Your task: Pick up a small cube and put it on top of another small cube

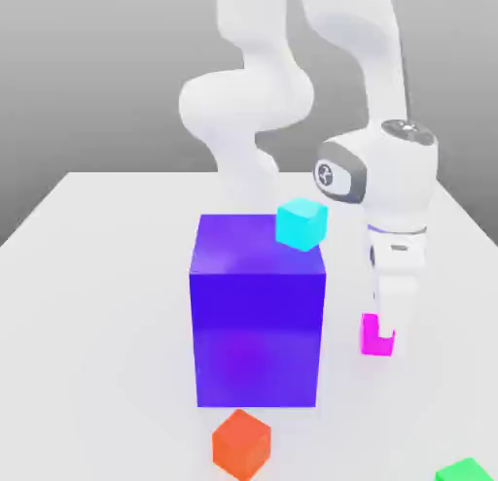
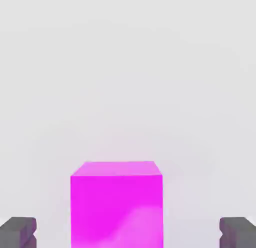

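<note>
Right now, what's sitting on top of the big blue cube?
A small cyan cube shows at the upper far corner of the big blue-violet cube, on the exterior view's right. It rests on top. Table behind the big cube is hidden.

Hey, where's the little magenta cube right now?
The magenta cube sits on the white table, on the exterior view's right of the big blue cube. The open gripper is down around it, one finger on either side.

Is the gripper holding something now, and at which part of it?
Nothing is held. The gripper is open, its fingertips standing apart on either side of the small magenta cube, with clear gaps between them and its faces.
</note>
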Action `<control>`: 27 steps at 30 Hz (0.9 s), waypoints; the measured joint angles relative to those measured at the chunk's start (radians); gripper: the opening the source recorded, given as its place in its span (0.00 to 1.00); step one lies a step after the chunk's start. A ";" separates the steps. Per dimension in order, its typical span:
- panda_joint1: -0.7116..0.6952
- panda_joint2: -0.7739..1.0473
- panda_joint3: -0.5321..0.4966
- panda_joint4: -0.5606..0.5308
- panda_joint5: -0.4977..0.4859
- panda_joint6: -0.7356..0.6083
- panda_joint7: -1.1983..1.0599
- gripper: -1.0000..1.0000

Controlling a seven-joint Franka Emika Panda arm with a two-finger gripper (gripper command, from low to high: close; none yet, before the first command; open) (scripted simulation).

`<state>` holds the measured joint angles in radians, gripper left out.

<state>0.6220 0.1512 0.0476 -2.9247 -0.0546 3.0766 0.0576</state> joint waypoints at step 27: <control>-0.040 -0.069 -0.039 0.247 0.015 -0.319 0.121 0.00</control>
<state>0.5822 0.0822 0.0085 -2.6774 -0.0401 2.7572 0.1790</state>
